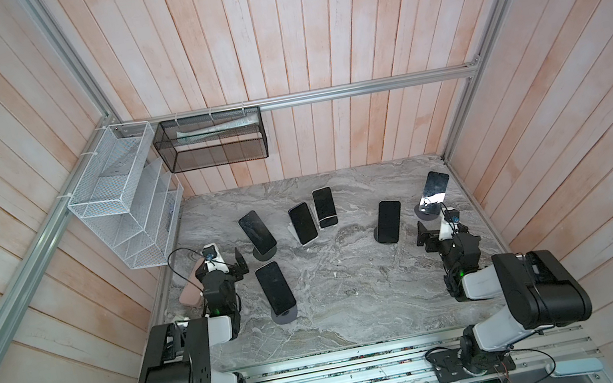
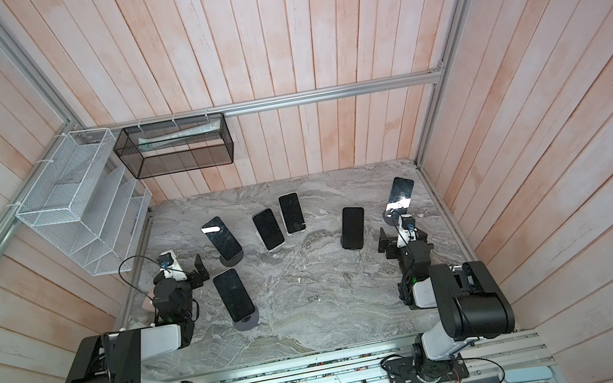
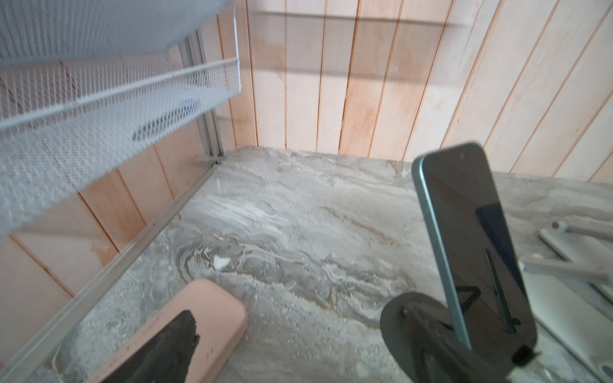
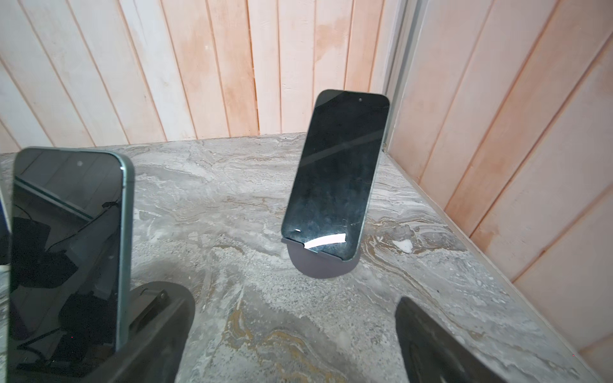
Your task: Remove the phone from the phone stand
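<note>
From my console I count six phones on the marble table, each leaning back on its own stand. All are dark glass slabs with rounded corners, and I cannot tell which one is meant. The front-left phone leans on a round dark stand just beside the left gripper. The far-right phone has smudged black glass with a bright white glare near its lower edge. It sits in a lipped dark stand close to the right wall, beyond the right gripper. Both claws are spread wide with nothing between them. A pink case lies flat under the left claw.
</note>
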Motion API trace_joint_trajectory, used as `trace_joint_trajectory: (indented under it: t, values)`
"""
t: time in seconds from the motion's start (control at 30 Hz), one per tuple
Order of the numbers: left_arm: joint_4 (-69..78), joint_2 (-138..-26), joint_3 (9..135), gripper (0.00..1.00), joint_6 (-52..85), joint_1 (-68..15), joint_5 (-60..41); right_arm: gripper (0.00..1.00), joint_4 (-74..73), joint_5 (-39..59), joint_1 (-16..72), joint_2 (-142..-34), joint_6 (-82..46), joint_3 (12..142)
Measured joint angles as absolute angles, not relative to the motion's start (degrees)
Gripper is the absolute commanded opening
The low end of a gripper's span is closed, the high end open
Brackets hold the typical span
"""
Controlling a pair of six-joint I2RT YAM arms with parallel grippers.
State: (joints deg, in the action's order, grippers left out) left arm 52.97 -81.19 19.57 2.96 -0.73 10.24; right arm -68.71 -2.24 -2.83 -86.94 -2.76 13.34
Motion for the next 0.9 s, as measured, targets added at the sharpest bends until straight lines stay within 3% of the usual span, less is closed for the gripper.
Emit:
trace_joint_trajectory:
  t: [0.27,0.47,0.53,0.63,0.9]
  values:
    - [36.2,-62.4,26.0,1.0,8.4,-0.7,11.8,0.98,-49.9,-9.4,-2.7,-77.1,-7.2,23.6]
    - [11.9,-57.2,43.8,1.0,23.0,-0.7,12.1,0.97,-25.9,-13.9,-3.5,-69.1,-20.3,41.1]
    - [5.3,-55.5,49.5,1.0,29.2,-0.2,10.0,0.84,-22.7,-11.3,-6.5,-65.2,-26.0,41.4]
    - [3.5,-50.7,50.0,1.0,34.9,0.4,4.1,0.77,-19.8,-4.8,-12.4,-61.6,-32.0,40.0]
    - [2.1,-45.7,42.7,1.0,42.2,0.4,-5.4,0.77,-3.9,4.5,-10.3,-65.3,-33.2,47.0]
